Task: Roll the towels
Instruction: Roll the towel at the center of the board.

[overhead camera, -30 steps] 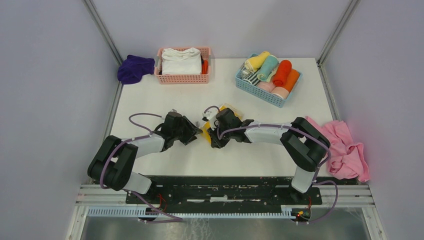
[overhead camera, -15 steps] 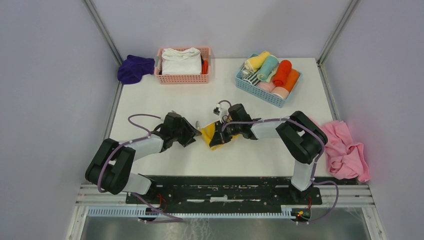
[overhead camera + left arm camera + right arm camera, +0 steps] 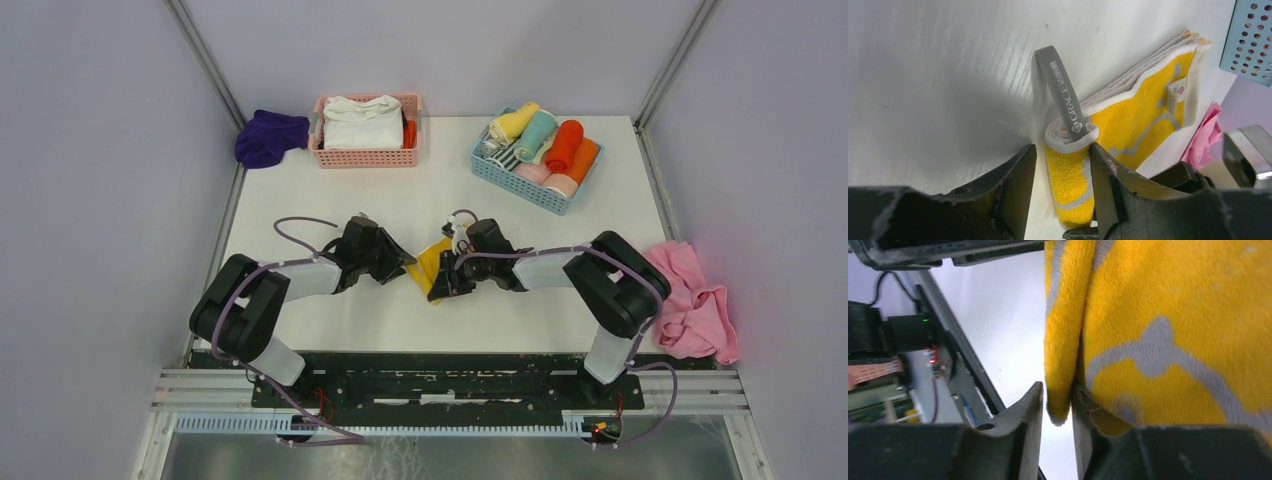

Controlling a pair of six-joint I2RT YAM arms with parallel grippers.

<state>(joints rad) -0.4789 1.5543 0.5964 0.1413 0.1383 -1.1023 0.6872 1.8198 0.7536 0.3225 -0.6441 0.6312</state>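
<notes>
Yellow towel lies mid-tabletop, between both arms. Left tool straddles its rolled end; can't tell if it's pinching. Right tool is opening around the near end of the same rolled edge. Unrolled length runs from the left tool toward the right arm, so rolling likely heads rightward.

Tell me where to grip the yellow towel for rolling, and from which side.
Grip the rolled end of the towel, the thick curl at the grey loop. Come from the left, low along the table: the left tool straddles that end, and the flat folded layers stretch away from it.
</notes>
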